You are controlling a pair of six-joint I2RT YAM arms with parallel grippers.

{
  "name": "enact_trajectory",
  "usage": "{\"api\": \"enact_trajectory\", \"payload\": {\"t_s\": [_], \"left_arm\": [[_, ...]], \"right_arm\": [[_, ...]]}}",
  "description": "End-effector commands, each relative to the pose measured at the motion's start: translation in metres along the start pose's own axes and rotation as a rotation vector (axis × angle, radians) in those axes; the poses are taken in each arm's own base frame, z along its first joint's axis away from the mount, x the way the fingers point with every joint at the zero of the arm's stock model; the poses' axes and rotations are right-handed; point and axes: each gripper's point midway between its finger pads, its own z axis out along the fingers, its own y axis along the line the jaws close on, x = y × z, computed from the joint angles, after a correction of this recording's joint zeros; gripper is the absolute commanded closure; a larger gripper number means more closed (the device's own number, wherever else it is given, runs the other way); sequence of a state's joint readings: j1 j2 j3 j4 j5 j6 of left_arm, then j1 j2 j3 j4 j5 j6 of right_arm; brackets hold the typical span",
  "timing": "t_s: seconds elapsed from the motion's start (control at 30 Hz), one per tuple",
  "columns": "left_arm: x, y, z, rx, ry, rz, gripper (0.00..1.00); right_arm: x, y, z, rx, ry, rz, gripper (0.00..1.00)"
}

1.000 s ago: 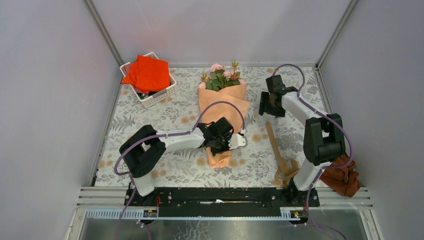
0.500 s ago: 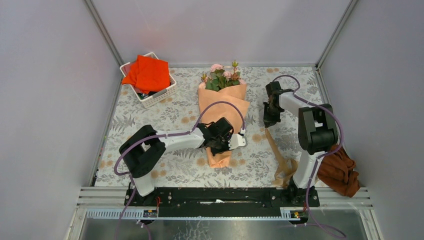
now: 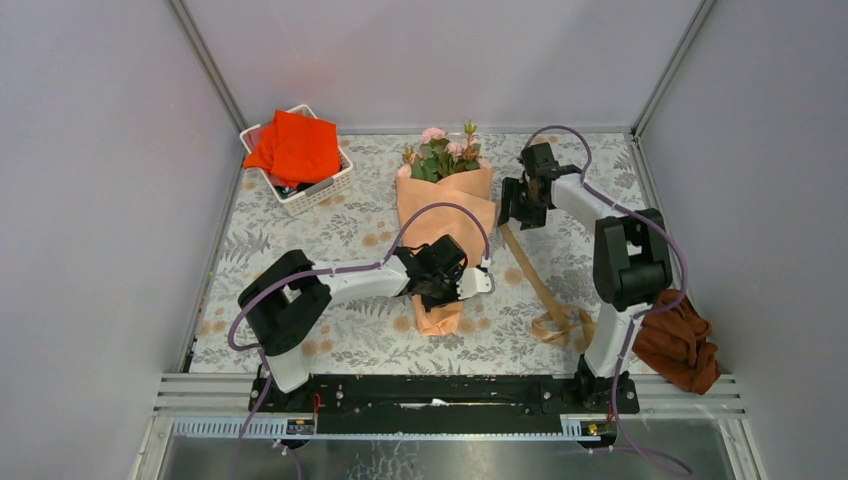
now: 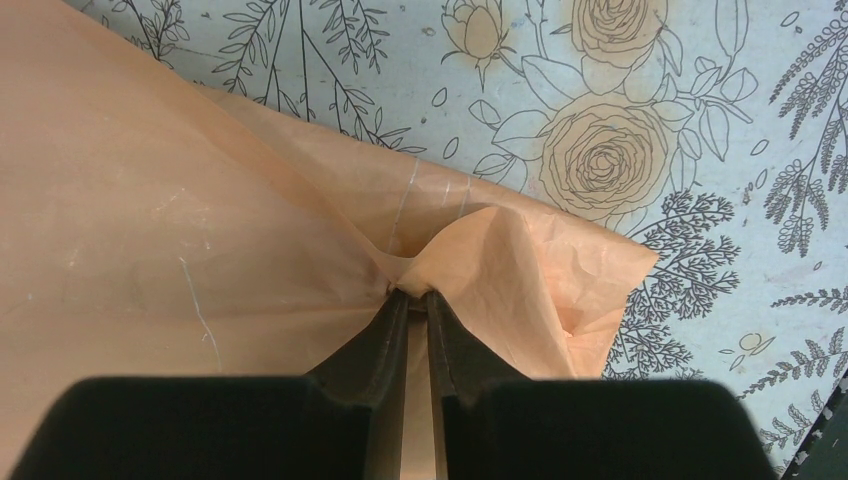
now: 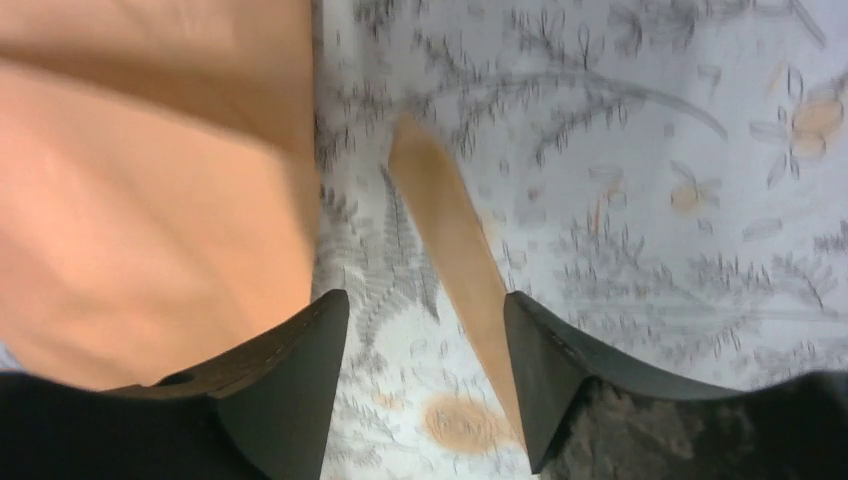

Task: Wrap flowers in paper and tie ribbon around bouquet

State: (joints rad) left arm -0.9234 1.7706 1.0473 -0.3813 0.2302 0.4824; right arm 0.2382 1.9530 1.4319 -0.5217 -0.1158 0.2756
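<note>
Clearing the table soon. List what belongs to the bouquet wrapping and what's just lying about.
Belongs to the job:
flowers
paper around their stems
ribbon

Lying about:
orange-red cloth
white basket under it
rust-brown cloth

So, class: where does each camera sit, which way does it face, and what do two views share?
Top external: above and behind the bases, facing down on the table; left arm and right arm show.
Left wrist: wrist-mounted, faces down; left end effector shut on the paper.
Right wrist: wrist-mounted, faces down at the ribbon; right end effector open.
Shared: the ribbon, in top and right wrist.
</note>
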Motion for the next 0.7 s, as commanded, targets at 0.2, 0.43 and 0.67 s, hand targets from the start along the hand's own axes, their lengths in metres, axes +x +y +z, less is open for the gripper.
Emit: {"api": "enact_trajectory", "payload": {"t_s": [0.2, 0.43, 0.67], "left_arm": [[0.025, -0.013, 0.018, 0.046, 0.073, -0.007, 0.81], [0.025, -0.013, 0.016, 0.043, 0.076, 0.000, 0.81], [0.027, -0.009, 0.016, 0.027, 0.087, 0.012, 0.81]], "right_arm": [[0.050, 0.102, -0.033, -0.445, -0.059, 0.085, 0.09], [0.066, 0.100, 0.022, -0.407, 0.032, 0.158, 0.09], [0.080, 0.127, 0.038, -0.559, 0.095, 0.189, 0.37]]}}
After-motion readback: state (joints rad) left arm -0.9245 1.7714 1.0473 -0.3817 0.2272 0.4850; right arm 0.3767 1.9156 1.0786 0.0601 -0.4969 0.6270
